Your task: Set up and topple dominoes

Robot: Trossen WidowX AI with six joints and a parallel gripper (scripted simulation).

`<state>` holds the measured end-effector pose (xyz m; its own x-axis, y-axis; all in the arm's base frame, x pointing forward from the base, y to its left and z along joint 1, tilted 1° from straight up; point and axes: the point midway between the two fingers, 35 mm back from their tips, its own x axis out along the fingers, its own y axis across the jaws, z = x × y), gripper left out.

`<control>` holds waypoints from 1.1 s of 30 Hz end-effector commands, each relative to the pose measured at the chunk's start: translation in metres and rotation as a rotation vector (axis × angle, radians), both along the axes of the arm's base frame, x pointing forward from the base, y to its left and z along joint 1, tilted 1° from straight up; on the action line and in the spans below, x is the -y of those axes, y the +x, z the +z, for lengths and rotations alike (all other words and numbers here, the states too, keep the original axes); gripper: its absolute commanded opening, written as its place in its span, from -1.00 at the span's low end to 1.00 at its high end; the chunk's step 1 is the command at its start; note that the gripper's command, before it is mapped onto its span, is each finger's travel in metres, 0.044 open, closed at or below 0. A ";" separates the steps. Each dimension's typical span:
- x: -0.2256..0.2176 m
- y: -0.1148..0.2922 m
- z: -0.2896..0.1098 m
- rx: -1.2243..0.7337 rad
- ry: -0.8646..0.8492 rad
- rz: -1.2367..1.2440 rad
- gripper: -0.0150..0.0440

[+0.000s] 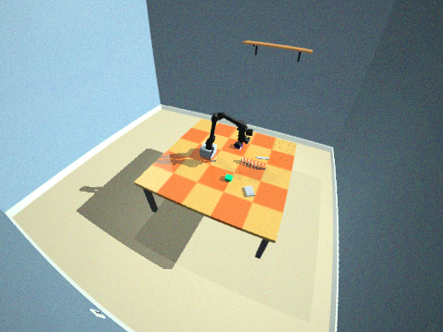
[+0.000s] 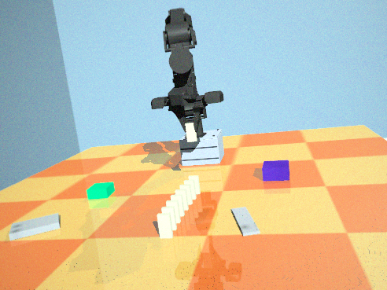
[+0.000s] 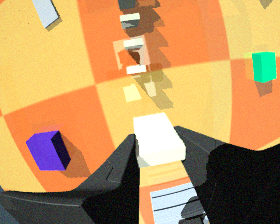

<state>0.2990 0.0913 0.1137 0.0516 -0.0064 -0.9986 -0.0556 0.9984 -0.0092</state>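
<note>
A row of several white dominoes [image 2: 178, 204] [image 1: 253, 162] [image 3: 129, 18] stands on the checkered table [image 2: 315, 200] [image 1: 198, 198]. My gripper [image 2: 191, 131] [image 3: 154, 136] [image 1: 239, 146] is shut on a white domino [image 2: 191, 132] [image 3: 159, 137] and holds it upright in the air, above the table beyond the row's far end and in line with it. The arm's grey base block [image 2: 204, 149] [image 1: 208, 151] stands just behind it.
A purple cube [image 2: 275, 170] [image 3: 46, 150] sits right of the row, a green cube [image 2: 101, 190] [image 1: 229, 177] [image 3: 264, 66] left of it. Flat grey slabs lie at the front left [image 2: 35, 225] [image 1: 248, 191] and beside the row's near end [image 2: 245, 221] [image 3: 44, 0].
</note>
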 end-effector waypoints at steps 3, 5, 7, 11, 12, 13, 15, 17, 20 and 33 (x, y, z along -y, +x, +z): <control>-0.002 0.005 -0.019 -0.007 -0.003 -0.017 -0.13; -0.002 0.008 -0.032 -0.007 -0.003 -0.017 -0.13; -0.003 0.010 -0.046 -0.006 -0.003 -0.017 -0.13; -0.002 0.012 -0.072 -0.007 -0.004 -0.017 -0.13; -0.002 0.012 -0.079 -0.007 -0.004 -0.017 -0.13; -0.002 0.012 -0.086 -0.007 -0.004 -0.017 -0.13; -0.002 0.011 -0.099 -0.007 -0.004 -0.017 -0.13; -0.001 0.010 -0.111 -0.007 -0.004 -0.017 -0.13; 0.000 0.007 -0.129 -0.007 -0.004 -0.017 -0.13; 0.001 0.007 -0.133 -0.007 -0.004 -0.017 -0.13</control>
